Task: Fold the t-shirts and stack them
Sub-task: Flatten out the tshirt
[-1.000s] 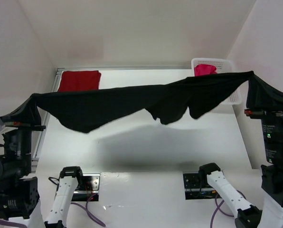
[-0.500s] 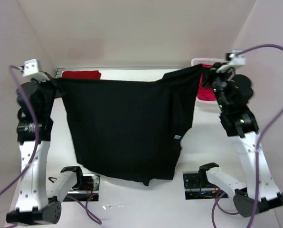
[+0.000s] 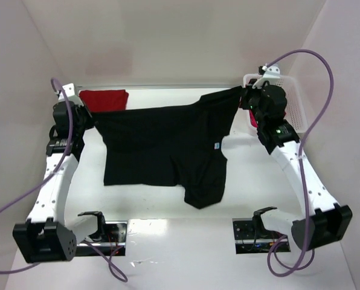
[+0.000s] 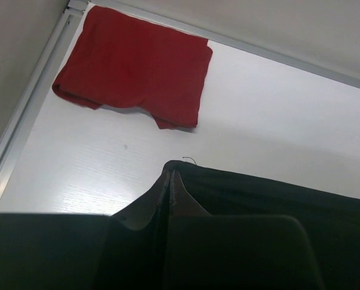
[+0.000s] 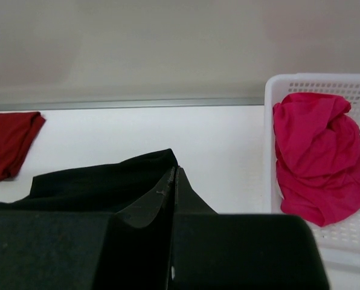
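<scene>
A black t-shirt (image 3: pixel 162 145) is stretched between both grippers over the middle of the table. Its lower part lies on the table and its far edge is held up. My left gripper (image 3: pixel 90 118) (image 4: pixel 171 172) is shut on the shirt's left corner (image 4: pixel 276 193). On the other side, my right gripper (image 3: pixel 243 96) (image 5: pixel 174 172) is shut on the right corner (image 5: pixel 95 181). A folded dark red t-shirt (image 3: pixel 103 101) (image 4: pixel 135 66) lies at the back left. Crumpled in the basket is a pink-red t-shirt (image 5: pixel 319 157), mostly hidden behind the right wrist in the top view.
A white mesh basket (image 3: pixel 295 103) (image 5: pixel 276 90) stands at the back right corner. A metal rail (image 4: pixel 23 121) runs along the table's left and back edges. White walls close in the left, back and right sides. Both arm bases and their cables sit at the near edge.
Both arms have swung down and away from the camera. The black t-shirt, held high and hanging before, now drapes onto the table with its near hem resting flat.
</scene>
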`<state>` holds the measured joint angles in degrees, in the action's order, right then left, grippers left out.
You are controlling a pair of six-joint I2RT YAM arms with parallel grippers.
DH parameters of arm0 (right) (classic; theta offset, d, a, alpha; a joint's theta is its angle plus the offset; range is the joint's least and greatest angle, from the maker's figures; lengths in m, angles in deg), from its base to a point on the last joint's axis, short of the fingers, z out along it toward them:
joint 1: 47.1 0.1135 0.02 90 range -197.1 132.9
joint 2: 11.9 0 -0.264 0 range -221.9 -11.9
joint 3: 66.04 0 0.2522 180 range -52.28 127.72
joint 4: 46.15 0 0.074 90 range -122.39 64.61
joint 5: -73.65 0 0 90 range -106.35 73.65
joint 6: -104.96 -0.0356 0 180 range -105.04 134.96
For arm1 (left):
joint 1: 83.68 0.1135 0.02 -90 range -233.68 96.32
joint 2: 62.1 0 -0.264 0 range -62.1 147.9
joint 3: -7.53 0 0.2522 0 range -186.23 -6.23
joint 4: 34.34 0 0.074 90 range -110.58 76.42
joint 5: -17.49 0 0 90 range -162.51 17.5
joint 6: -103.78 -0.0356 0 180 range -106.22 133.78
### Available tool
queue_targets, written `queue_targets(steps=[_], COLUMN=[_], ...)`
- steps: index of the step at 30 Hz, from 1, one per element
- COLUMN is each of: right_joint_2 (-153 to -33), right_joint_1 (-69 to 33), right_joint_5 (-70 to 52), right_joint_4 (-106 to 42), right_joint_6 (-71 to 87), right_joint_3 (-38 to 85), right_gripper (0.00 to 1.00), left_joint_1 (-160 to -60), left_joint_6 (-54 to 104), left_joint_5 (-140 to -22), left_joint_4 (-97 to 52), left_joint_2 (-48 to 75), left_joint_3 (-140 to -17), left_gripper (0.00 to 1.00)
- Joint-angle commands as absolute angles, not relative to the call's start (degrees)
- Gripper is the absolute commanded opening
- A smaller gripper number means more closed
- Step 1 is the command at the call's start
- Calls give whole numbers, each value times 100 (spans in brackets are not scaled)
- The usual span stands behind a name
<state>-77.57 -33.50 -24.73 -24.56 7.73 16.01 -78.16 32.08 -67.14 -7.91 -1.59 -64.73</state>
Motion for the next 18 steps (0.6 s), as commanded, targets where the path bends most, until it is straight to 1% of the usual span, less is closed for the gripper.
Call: queue_targets(steps=[1, 2, 7, 11, 16, 18], right_joint_2=[-8158, -8212, -8607, -8915, -9529, -9767], right_joint_1=[-3392, -3392, -3392, -3392, -3392, -3392], right_joint_5=[-2699, -2699, -2760, -2708, -2708, -2768], right_joint_4=[-3291, -3361, -3616, -3837, -4179, -4180], right_joint_6=[749, 749, 801, 801, 924, 985], right_joint_3=[1794, 1794, 1847, 1628, 1627, 1907], right_gripper=[0, 0, 0, 0, 0, 0], left_joint_1=[-7797, -7797, -7797, -7797, -7797, -7797], left_joint_6=[3250, 3250, 3250, 3197, 3144, 3144], left_joint_5=[-6451, -6503, -6626, -6758, -6758, -6758], left_joint_4=[-1592, -1740, -2048, -2303, -2506, -2638], left_joint_2=[292, 563, 1172, 1680, 2384, 2745], left_joint_3=[-6599, -6661, -6793, -6846, -7345, -7522], left_gripper=[0, 0, 0, 0, 0, 0])
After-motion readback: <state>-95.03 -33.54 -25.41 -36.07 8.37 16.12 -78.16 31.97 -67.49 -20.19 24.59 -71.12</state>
